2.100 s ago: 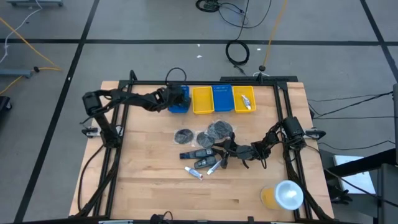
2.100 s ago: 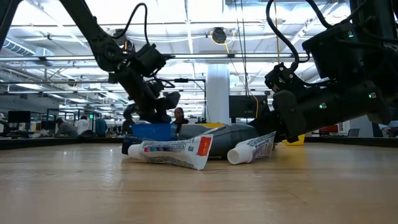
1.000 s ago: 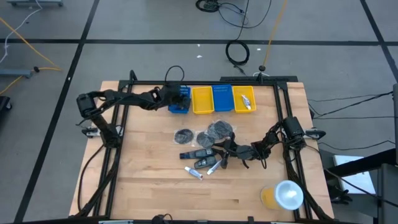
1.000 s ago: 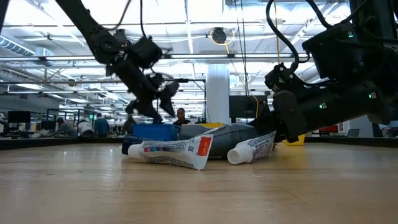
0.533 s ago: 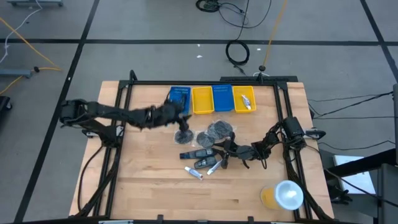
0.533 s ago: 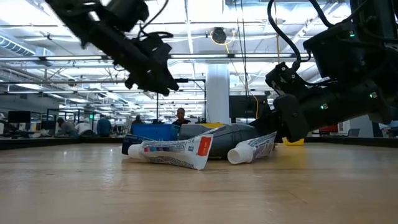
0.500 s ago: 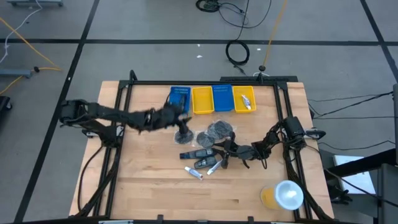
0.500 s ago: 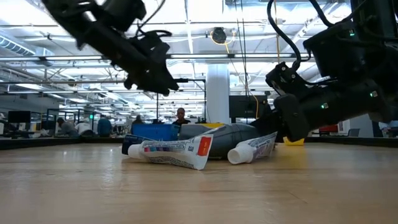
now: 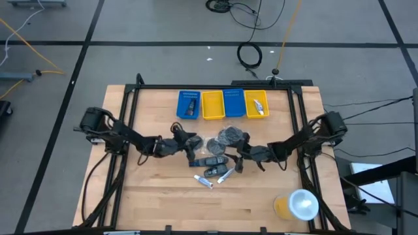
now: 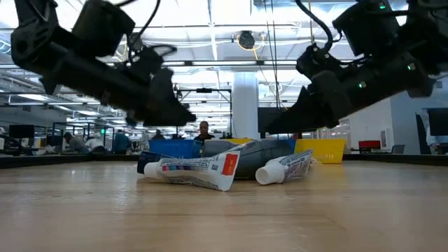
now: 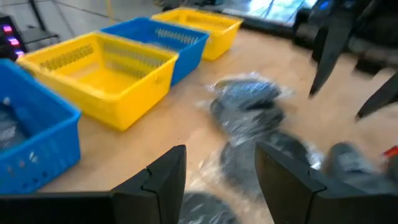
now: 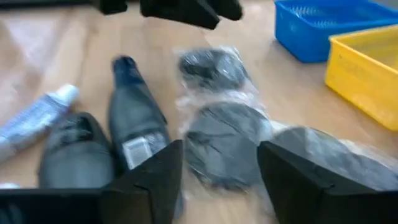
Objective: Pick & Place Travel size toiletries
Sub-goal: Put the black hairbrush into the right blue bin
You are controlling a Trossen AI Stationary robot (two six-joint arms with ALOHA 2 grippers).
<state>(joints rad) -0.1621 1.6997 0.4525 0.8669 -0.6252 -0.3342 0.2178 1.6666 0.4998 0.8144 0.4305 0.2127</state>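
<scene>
Both arms over the toiletry pile (image 9: 219, 153), near the bins (image 9: 222, 104), prob. each picking an item. Left gripper (image 11: 217, 171) & right gripper (image 12: 217, 168): jaws apart, empty.

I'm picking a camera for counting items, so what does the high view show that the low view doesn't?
Only the high view shows the yellow cup with its white lid, the four bins laid out in a row with items in the outer two, and the round dark pouches spread apart. Only the low view shows the room behind, with people at desks, and the red-ended white tube side-on. Both show the left gripper and the right gripper, each open above the cluster.
</scene>
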